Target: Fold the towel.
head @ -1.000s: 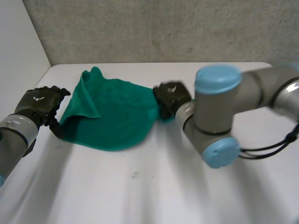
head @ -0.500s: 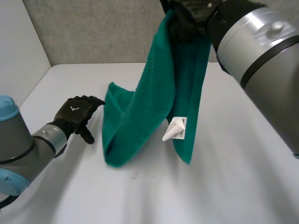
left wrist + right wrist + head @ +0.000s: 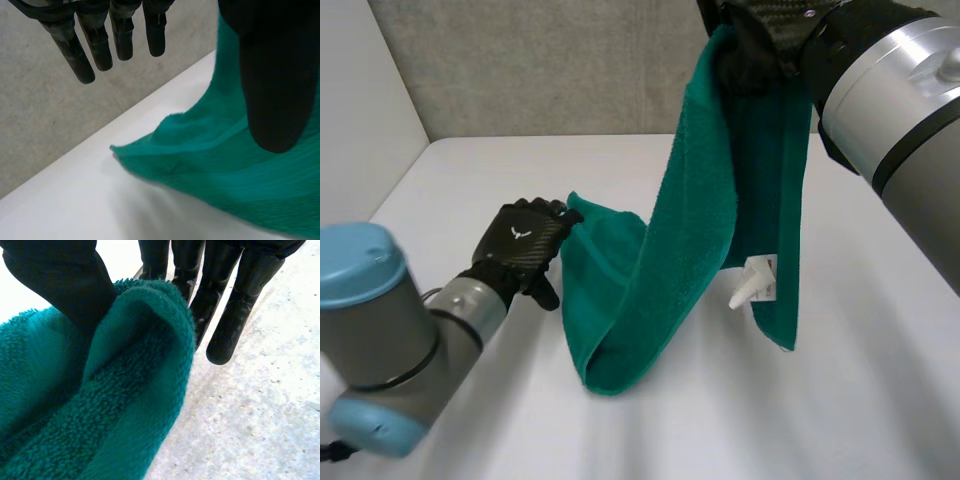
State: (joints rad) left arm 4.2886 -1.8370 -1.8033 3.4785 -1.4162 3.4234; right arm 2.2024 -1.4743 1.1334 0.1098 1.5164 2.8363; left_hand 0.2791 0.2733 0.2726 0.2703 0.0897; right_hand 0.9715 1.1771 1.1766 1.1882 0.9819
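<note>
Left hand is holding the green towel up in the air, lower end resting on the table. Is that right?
No: the right hand holds the green towel up, pinching its top end, as the head view shows. The lower end does rest on the table.

Head view: from high up, looks down on the table [image 3: 840,420].
Left wrist: close, along left hand [image 3: 270,90].
Right wrist: close, along right hand [image 3: 235,315].
Shared: towel [image 3: 660,290].

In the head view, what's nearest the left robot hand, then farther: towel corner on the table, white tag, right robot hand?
1. Towel corner, right beside the left robot hand.
2. White tag, on the hanging towel.
3. Right robot hand, raised, pinching the towel's top.
</note>
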